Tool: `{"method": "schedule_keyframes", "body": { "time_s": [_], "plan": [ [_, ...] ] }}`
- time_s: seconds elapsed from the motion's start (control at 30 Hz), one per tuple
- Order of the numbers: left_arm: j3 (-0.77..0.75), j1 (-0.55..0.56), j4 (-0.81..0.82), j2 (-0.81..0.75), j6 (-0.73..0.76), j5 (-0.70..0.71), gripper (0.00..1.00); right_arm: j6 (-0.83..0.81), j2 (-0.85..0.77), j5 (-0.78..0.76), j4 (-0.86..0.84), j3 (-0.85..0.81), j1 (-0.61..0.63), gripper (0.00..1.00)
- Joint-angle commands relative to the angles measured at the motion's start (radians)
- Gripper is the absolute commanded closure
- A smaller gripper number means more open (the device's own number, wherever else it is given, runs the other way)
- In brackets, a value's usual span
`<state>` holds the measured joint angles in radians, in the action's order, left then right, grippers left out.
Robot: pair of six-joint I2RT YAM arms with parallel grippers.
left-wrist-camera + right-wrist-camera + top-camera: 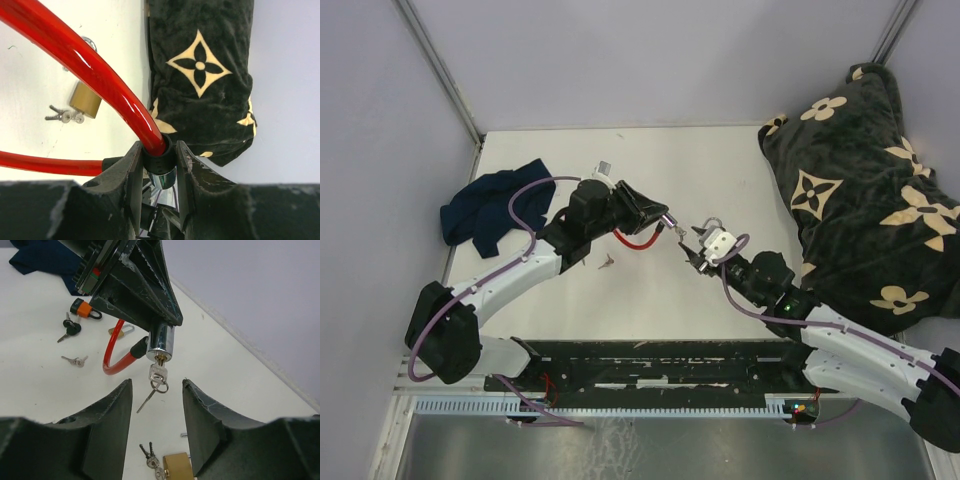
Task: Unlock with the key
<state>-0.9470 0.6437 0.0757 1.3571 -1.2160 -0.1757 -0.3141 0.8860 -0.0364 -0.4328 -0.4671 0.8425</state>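
The left gripper [160,161] is clamping its jaws on the chrome lock cylinder [161,344] at the end of the red cable [116,355], near the middle of the counter [215,365]. The key [157,372] is sitting in the cylinder's keyhole, pointing toward 6 o'clock in the right wrist view, with a ring [161,386] and a second key [145,401] dangling below. The right gripper [157,385] is hovering at 4 o'clock from the cylinder in the top view, its jaws standing open on either side of the key without touching it.

Left: navy cloth [485,210]. Right: black floral cushion [860,190].
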Motion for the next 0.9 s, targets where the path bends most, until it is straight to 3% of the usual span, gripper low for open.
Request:
{"method": "schedule_keyframes", "body": {
  "time_s": [0.0, 0.13, 0.3, 0.53, 0.7, 0.87],
  "plan": [
    [-0.078, 0.002, 0.075, -0.004, -0.053, 0.037, 0.97, 0.078, -0.091, -0.031, -0.029, 0.038, 0.000, 0.47],
    [-0.087, 0.003, 0.098, 0.003, -0.095, 0.050, 0.97, 0.126, -0.101, -0.012, -0.053, 0.070, 0.000, 0.48],
    [-0.096, 0.009, 0.134, 0.004, -0.160, 0.089, 0.97, 0.264, 0.000, -0.029, -0.373, 0.141, 0.000, 0.47],
    [-0.104, 0.047, 0.149, -0.011, -0.204, 0.177, 0.97, 0.321, 0.305, -0.127, -0.833, 0.173, 0.012, 0.43],
    [-0.094, 0.071, 0.174, -0.013, -0.238, 0.216, 0.97, 0.292, 0.464, -0.222, -1.002, 0.140, 0.026, 0.42],
    [-0.098, 0.086, 0.182, -0.009, -0.248, 0.231, 0.97, 0.259, 0.531, -0.278, -1.011, 0.090, 0.030, 0.42]
  ]
}}
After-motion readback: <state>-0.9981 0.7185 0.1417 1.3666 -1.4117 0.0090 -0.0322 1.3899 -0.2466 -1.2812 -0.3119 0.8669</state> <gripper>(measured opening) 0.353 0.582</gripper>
